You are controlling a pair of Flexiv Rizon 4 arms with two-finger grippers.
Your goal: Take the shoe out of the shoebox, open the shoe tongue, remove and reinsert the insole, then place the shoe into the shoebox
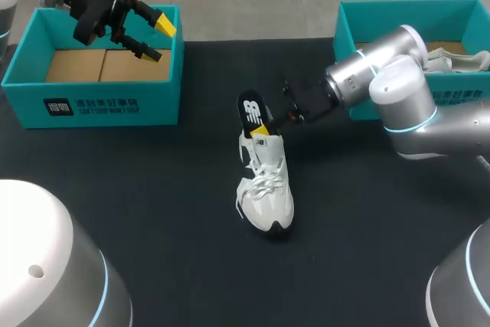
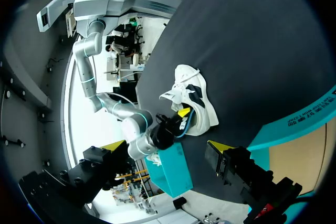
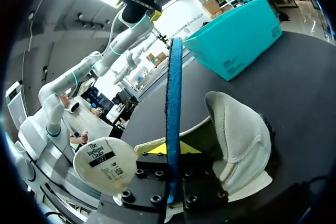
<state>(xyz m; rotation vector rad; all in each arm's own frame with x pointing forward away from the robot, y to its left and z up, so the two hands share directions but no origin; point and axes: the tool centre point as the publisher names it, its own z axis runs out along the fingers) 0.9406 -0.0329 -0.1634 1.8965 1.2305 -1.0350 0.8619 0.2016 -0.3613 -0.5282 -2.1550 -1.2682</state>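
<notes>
Black matte desk (image 1: 153,189) was recorded as the work surface.

- **Shoe (image 1: 268,193):** white, laced, with mesh and smooth panels and a dark sole edge. It was found resting near the desk's middle, outside both boxes.
- **Insole (image 1: 251,111):** thin, flat and dark, with a blue edge. It was seen standing at the shoe's heel opening, clamped between the fingers of the right tool (image 1: 266,126).
- **Left shoebox (image 1: 99,105):** teal card walls and a brown cardboard floor. It was overhung by the left tool (image 1: 157,40), whose fingers were held apart with nothing gripped.
- **Right shoebox (image 1: 346,36):** teal, partly hidden by the right arm.
</notes>
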